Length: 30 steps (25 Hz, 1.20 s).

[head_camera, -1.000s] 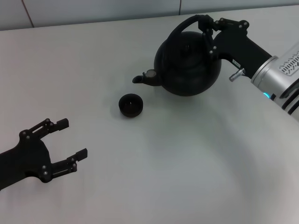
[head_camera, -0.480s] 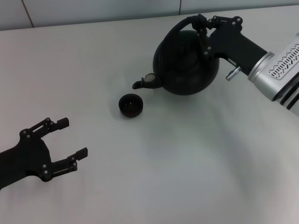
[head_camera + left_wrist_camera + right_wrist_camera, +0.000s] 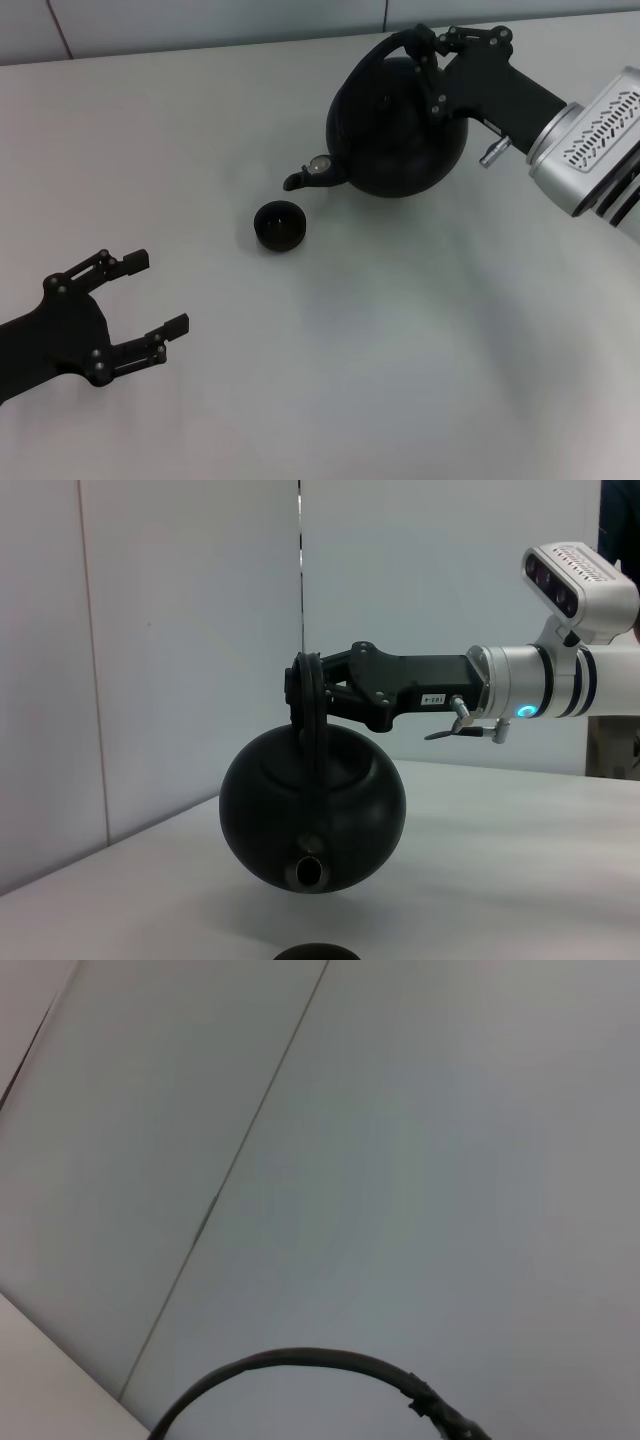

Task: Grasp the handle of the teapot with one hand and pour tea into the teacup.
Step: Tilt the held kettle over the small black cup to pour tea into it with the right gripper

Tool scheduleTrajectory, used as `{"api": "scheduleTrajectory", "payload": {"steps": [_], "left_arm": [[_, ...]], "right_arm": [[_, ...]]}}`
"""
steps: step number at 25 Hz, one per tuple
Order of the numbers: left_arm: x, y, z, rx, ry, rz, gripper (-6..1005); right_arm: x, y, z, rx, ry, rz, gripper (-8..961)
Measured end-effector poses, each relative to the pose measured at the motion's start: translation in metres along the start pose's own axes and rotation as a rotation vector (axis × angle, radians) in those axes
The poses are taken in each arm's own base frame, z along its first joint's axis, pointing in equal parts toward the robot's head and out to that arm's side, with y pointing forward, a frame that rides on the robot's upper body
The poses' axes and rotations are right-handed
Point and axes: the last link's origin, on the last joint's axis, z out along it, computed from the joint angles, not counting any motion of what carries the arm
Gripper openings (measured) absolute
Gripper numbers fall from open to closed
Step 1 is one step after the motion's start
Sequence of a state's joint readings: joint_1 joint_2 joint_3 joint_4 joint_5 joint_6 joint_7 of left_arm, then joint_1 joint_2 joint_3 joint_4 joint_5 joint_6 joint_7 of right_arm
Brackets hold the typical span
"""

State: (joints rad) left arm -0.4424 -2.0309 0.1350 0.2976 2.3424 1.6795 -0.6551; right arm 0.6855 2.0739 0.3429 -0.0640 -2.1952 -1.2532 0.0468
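Observation:
The matte-black teapot point(image 3: 395, 125) hangs just above the table at the back right, its spout point(image 3: 298, 180) pointing left toward the teacup. My right gripper point(image 3: 428, 52) is shut on the arched handle point(image 3: 372, 58) at its top. In the left wrist view the teapot point(image 3: 312, 820) is clear of the table, held by the handle point(image 3: 305, 695). The small dark teacup point(image 3: 280, 224) stands on the table just below and left of the spout; only its rim point(image 3: 318, 952) shows in the left wrist view. My left gripper point(image 3: 140, 295) rests open at the front left, holding nothing.
The white table point(image 3: 400, 350) stretches across the front and right. A pale wall point(image 3: 180, 630) stands behind it. The right wrist view shows only that wall, a corner of the table and an arc of the handle point(image 3: 290, 1360).
The right arm has raised the teapot a little and carried it slightly left. The left arm and the teacup have not moved.

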Motion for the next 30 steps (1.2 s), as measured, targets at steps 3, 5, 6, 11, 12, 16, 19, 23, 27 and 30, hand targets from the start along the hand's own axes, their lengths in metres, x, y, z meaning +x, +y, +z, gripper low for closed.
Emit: {"api": "scheduleTrajectory", "payload": {"steps": [3, 5, 6, 11, 12, 16, 19, 23, 27, 30], "left_arm": [[0.0004, -0.0004, 0.0003, 0.001, 0.001, 0.001, 856], [0.0004, -0.0004, 0.0003, 0.001, 0.002, 0.001, 856], [0.0004, -0.0004, 0.0003, 0.001, 0.002, 0.001, 856], [0.0004, -0.0004, 0.0003, 0.001, 0.002, 0.001, 856], [0.0005, -0.0005, 0.0003, 0.001, 0.002, 0.001, 856], [0.0005, -0.0003, 0.0005, 0.002, 0.003, 0.001, 856], [0.0005, -0.0002, 0.0006, 0.001, 0.003, 0.000, 856], [0.0004, -0.0001, 0.0008, 0.001, 0.003, 0.000, 856], [0.0005, -0.0001, 0.0009, 0.001, 0.003, 0.000, 856], [0.0004, -0.0001, 0.0008, 0.001, 0.003, 0.000, 856]], "right_arm": [[-0.0006, -0.0014, 0.0012, 0.000, -0.001, -0.019, 76], [-0.0012, -0.0017, 0.0024, -0.001, -0.002, -0.029, 76], [-0.0013, -0.0019, 0.0027, -0.001, -0.002, -0.031, 76], [-0.0025, -0.0017, 0.0047, -0.011, -0.005, -0.040, 77], [-0.0025, -0.0017, 0.0047, -0.011, -0.005, -0.040, 77], [-0.0032, -0.0009, 0.0062, -0.017, -0.006, -0.065, 76], [-0.0034, -0.0008, 0.0067, -0.018, -0.006, -0.067, 76], [-0.0035, -0.0008, 0.0069, -0.018, -0.007, -0.068, 76], [-0.0031, 0.0001, 0.0062, -0.018, -0.005, -0.065, 77], [-0.0028, 0.0004, 0.0059, -0.018, -0.005, -0.064, 77]]}}
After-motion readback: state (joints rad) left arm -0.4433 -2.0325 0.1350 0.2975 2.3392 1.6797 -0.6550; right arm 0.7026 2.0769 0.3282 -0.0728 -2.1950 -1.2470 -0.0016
